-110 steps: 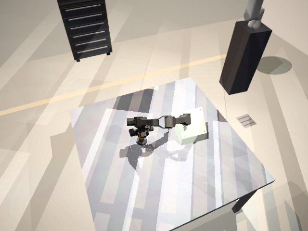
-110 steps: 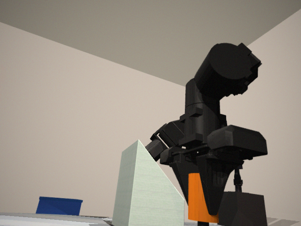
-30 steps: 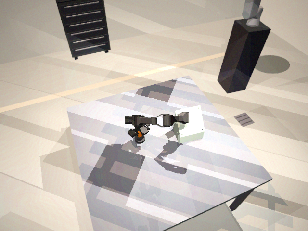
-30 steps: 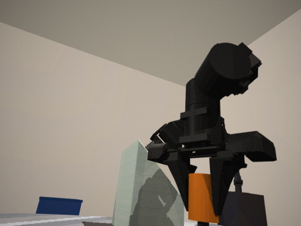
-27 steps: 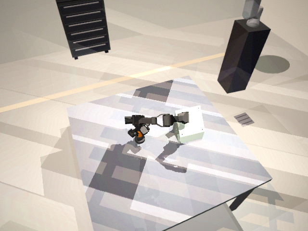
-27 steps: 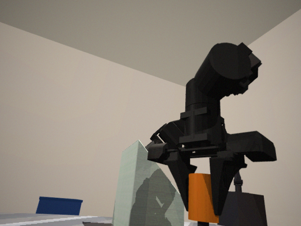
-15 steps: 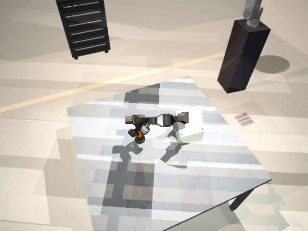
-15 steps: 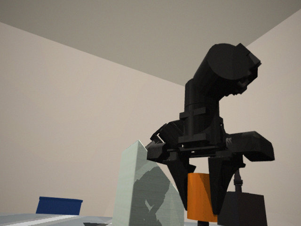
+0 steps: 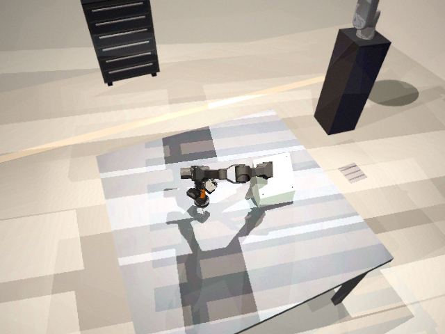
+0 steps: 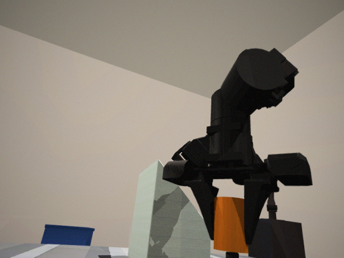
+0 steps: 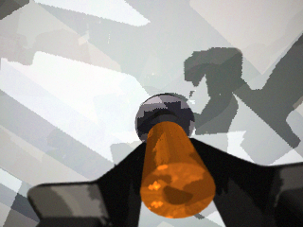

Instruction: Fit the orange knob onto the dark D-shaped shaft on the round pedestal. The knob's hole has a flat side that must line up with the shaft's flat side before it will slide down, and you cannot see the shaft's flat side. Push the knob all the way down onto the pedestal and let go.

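The orange knob [image 9: 202, 194] [image 10: 229, 224] [image 11: 163, 156] is upright between the two black fingers of my gripper [image 10: 230, 241] [image 11: 167, 144], which is shut on it. The round pedestal [image 9: 201, 203] [image 11: 161, 100] is grey and dark, directly below the knob in the wrist view. A short length of the dark shaft [image 10: 232, 255] shows under the knob's lower edge in the exterior view, so the knob is not down on the pedestal. Whether the shaft's tip is touching or inside the hole is hidden, and so is its flat side.
A pale green block [image 9: 274, 188] [image 10: 141, 213] stands beside the pedestal, under the arm's base end in the top view. A blue bin [image 10: 67, 235] is far behind. A drawer cabinet [image 9: 124, 43] and a dark plinth [image 9: 350, 86] stand beyond the table [image 9: 305, 248]. Shadows cross the table.
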`<state>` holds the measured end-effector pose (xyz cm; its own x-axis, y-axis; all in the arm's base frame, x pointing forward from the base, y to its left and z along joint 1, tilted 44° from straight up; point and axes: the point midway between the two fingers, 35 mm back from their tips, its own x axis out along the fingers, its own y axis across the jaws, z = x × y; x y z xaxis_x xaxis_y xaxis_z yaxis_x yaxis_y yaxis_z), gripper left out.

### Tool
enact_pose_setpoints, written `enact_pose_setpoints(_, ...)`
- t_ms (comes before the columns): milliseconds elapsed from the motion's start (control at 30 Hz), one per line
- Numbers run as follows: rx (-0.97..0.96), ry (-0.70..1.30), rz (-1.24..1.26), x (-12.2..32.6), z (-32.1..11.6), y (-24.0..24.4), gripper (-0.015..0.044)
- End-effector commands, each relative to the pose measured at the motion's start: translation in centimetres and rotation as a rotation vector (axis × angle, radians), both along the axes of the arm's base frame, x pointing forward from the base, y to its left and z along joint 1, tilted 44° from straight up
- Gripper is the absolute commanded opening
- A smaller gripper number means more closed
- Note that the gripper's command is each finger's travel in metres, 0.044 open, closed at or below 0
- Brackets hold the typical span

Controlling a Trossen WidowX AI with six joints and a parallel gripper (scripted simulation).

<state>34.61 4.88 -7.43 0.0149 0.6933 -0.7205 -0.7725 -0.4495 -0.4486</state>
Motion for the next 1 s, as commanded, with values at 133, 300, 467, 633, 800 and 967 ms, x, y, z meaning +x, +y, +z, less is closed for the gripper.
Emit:
enact_pose_setpoints(133, -0.001, -0.011, 0.008, 0.03, -0.13, 0.2, 0.0)
enact_pose_setpoints(300, -0.001, -0.011, 0.008, -0.16, -0.12, 0.13, 0.0)
enact_pose_setpoints(467, -0.001, -0.011, 0.008, -0.36, -0.18, 0.16, 0.0)
enact_pose_setpoints(633, -0.001, -0.011, 0.008, -0.39, -0.2, 0.19, 0.0)
enact_pose_setpoints(800, -0.001, -0.011, 0.008, -0.32, 0.13, -0.1, 0.0)
enact_pose_setpoints(967, -0.002, -0.049, 0.048, -0.39, 0.25, -0.18, 0.0)
